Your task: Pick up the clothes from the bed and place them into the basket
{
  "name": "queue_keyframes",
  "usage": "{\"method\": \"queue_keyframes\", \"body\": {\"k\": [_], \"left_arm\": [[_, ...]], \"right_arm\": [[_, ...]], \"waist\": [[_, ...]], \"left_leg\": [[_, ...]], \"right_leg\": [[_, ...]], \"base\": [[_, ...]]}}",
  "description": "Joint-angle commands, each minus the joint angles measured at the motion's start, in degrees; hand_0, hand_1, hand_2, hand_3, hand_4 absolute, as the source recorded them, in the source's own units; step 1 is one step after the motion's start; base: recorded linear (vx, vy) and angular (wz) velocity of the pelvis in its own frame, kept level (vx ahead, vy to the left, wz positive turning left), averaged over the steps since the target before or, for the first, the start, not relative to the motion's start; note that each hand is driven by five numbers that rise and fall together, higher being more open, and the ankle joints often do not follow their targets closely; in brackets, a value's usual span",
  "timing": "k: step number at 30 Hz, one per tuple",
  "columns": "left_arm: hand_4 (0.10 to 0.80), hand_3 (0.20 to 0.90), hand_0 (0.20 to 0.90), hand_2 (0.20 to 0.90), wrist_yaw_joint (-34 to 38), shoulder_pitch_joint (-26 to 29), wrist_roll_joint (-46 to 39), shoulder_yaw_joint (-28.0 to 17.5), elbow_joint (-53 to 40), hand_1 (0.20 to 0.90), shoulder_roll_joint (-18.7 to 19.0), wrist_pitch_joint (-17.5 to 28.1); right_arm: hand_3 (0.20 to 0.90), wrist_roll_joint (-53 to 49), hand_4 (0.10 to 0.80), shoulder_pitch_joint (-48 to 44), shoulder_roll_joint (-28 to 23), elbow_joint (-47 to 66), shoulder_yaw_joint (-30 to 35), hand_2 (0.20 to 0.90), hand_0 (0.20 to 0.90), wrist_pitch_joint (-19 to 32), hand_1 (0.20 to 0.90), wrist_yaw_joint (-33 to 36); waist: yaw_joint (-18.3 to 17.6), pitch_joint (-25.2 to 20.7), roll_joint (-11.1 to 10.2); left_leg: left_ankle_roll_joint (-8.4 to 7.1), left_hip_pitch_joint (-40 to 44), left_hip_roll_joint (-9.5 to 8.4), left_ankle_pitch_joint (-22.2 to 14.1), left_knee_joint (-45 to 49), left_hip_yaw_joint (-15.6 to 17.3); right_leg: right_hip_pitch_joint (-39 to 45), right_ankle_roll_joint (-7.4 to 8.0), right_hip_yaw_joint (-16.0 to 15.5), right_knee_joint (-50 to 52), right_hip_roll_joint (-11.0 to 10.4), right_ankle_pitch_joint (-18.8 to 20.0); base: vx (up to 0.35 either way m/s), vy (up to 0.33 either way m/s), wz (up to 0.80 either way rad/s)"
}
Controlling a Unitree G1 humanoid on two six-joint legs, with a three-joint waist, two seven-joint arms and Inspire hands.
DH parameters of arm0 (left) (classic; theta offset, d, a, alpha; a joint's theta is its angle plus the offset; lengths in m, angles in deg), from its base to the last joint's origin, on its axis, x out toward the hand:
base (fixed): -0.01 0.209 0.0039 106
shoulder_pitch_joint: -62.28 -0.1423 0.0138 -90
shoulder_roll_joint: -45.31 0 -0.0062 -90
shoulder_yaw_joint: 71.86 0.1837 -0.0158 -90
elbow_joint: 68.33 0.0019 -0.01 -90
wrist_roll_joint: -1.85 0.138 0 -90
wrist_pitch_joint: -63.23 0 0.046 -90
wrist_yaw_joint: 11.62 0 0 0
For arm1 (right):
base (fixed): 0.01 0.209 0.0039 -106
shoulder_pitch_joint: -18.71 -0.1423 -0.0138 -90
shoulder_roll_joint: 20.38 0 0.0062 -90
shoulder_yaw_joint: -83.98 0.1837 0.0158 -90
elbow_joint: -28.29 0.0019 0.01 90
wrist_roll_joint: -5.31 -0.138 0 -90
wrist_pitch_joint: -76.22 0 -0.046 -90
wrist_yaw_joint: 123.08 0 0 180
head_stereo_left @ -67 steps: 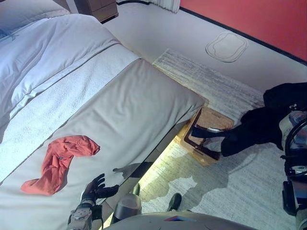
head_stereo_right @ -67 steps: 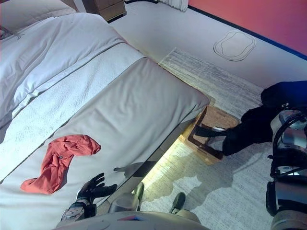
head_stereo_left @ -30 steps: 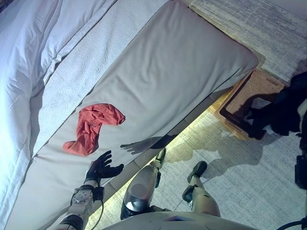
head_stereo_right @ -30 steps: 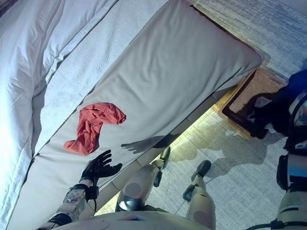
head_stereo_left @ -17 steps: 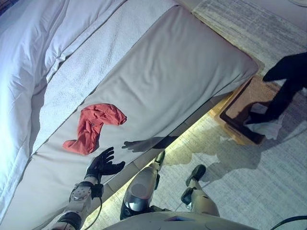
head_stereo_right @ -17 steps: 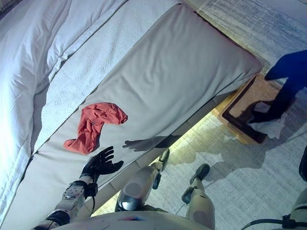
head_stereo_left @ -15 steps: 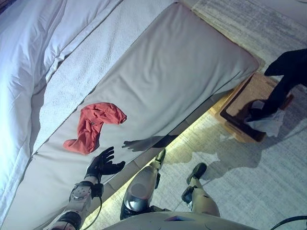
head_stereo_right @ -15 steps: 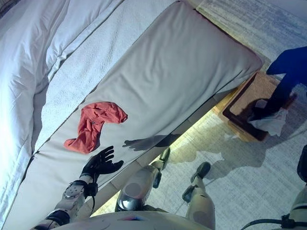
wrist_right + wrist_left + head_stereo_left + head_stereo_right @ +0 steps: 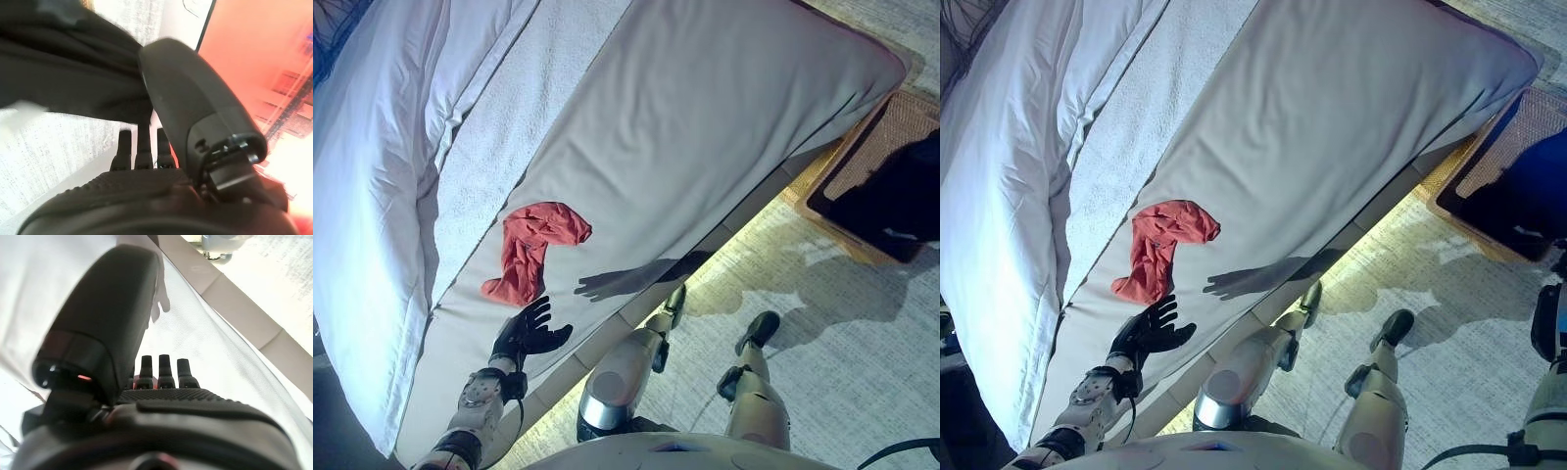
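A red cloth (image 9: 533,250) lies crumpled on the grey bed cover (image 9: 705,127) near the bed's front edge. My left hand (image 9: 527,333) hovers just short of it with its fingers spread open and empty; its straight fingers (image 9: 166,369) show in the left wrist view. A brown woven basket (image 9: 886,122) stands on the floor by the bed's corner, with a dark garment (image 9: 901,196) lying in it. My right hand (image 9: 146,196) shows in its wrist view with straight fingers (image 9: 141,144), and the dark garment (image 9: 63,73) hangs just past them.
A white duvet (image 9: 382,147) and a textured white blanket (image 9: 499,127) cover the far side of the bed. A pale rug (image 9: 871,333) lies on the floor under the basket. The bed's lit base edge (image 9: 744,211) runs between them.
The camera has shifted. The dark garment, held up over the basket before, now lies down in it. My left hand has come closer to the red cloth.
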Motion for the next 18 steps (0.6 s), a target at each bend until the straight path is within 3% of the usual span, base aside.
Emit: {"method": "queue_keyframes", "body": {"k": [1,12,18], "left_arm": [[0.800,0.900,0.900,0.900,-0.27,-2.16,-3.15,1.93,-1.60,0.900,3.28,1.45],[0.800,0.900,0.900,0.900,-1.37,-3.11,-2.99,1.17,-1.67,0.900,2.55,-0.04],[0.800,0.900,0.900,0.900,-1.79,-3.50,-2.29,-0.25,-1.13,0.900,2.29,0.30]], "right_arm": [[0.900,4.74,0.800,-7.83,-10.09,6.71,-9.09,0.900,0.900,4.99,0.900,1.08],[0.900,3.61,0.800,-5.53,-9.36,6.45,-8.43,0.900,0.900,3.08,0.900,-8.00],[0.900,3.32,0.800,0.74,-4.81,9.41,-6.03,0.900,0.900,3.12,0.900,-16.07]], "waist": [[-0.69,-1.92,-0.43],[-1.86,-3.38,-1.14],[-2.22,-4.29,-2.76]], "left_leg": [[-3.70,-2.12,0.23,3.12,-3.90,-4.70],[-4.21,-0.17,1.22,2.66,-4.72,-3.29],[-4.60,1.18,1.96,2.15,-4.99,-2.80]], "right_leg": [[-0.55,2.04,-1.43,11.20,-1.61,-9.52],[0.19,2.09,-0.67,9.79,-1.17,-8.89],[1.85,1.99,-0.47,8.52,-0.28,-8.54]], "base": [[-0.039,0.060,0.02],[-0.010,0.019,-0.01],[-0.004,-0.005,-0.04]]}}
